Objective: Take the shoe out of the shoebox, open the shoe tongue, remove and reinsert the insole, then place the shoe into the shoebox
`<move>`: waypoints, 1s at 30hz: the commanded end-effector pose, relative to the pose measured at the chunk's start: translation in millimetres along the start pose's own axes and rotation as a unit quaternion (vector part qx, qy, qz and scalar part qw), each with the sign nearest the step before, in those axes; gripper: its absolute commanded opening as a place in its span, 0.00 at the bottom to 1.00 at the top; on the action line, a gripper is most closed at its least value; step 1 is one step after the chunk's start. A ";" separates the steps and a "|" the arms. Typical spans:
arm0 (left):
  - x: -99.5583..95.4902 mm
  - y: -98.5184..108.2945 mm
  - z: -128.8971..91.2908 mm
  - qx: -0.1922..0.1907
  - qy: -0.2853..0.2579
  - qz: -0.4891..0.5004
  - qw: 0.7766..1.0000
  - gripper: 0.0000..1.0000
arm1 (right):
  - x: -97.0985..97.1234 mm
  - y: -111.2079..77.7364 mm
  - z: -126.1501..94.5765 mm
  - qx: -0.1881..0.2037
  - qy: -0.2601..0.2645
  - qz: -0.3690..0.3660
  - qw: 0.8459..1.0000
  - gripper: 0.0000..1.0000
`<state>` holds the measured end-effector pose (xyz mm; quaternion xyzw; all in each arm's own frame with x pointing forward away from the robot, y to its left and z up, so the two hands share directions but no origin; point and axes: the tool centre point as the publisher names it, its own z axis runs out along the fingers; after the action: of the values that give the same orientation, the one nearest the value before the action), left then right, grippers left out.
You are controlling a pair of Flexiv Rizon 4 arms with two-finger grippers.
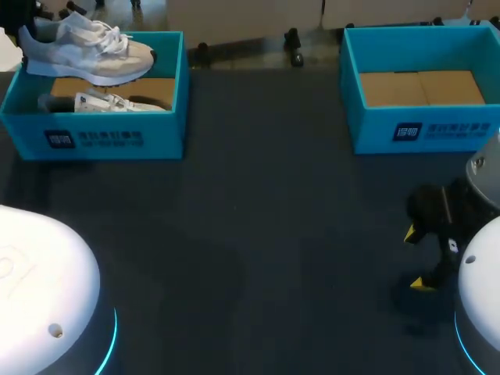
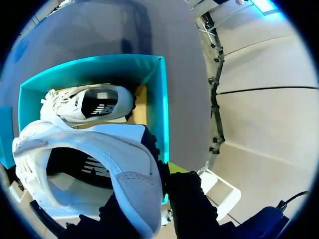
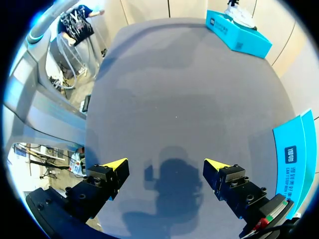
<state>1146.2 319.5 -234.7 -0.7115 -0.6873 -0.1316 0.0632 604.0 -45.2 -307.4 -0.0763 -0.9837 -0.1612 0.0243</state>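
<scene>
Shoe (image 1: pixel 86 51), white, is held raised over the left shoebox (image 1: pixel 101 134), gripped at its heel wall by the left gripper (image 2: pixel 149 196), with a second shoe (image 1: pixel 117 102) lying inside that box, while the right gripper (image 1: pixel 416 258) hangs over the dark table (image 1: pixel 258 234), fingers spread and empty.

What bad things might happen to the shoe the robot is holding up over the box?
The left tool holds the white shoe above the shoebox; if the grip slips, it may drop onto the second shoe inside. The shoe hangs close to the box's wall, so moving sideways might snag it and drag the box. The right tool sits open far across the table, too far to help.
</scene>
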 end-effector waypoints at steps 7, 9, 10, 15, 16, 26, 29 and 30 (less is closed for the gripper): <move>-1.5 15.0 -6.0 -0.009 -0.001 -0.009 1.000 0.00 | 1.9 -0.4 0.3 0.001 -0.002 0.000 1.000 1.00; -1.2 20.8 -6.6 -0.009 -0.001 -0.012 1.000 0.00 | 1.9 -0.4 0.3 0.001 -0.002 0.000 1.000 1.00; -0.7 23.6 -7.3 -0.009 -0.002 -0.016 1.000 0.00 | 1.9 -0.4 0.3 0.001 -0.002 0.000 1.000 1.00; 0.3 30.8 -10.4 -0.007 0.020 -0.005 1.000 0.00 | 1.9 -0.4 0.3 0.001 -0.002 0.000 1.000 1.00; 2.8 36.1 -13.4 -0.005 0.018 -0.012 1.000 0.00 | 1.9 -0.4 0.3 0.001 -0.002 0.000 1.000 1.00; 2.8 36.1 -13.4 -0.005 0.018 -0.012 1.000 0.00 | 1.9 -0.4 0.3 0.001 -0.002 0.000 1.000 1.00; 2.8 36.1 -13.4 -0.005 0.018 -0.012 1.000 0.00 | 1.9 -0.4 0.3 0.001 -0.002 0.000 1.000 1.00; 2.8 36.1 -13.4 -0.005 0.018 -0.012 1.000 0.00 | 1.9 -0.4 0.3 0.001 -0.002 0.000 1.000 1.00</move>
<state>1180.3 316.7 -220.3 -0.7008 -0.6940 -0.1499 0.0697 604.0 -45.2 -307.4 -0.0763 -0.9837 -0.1612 0.0243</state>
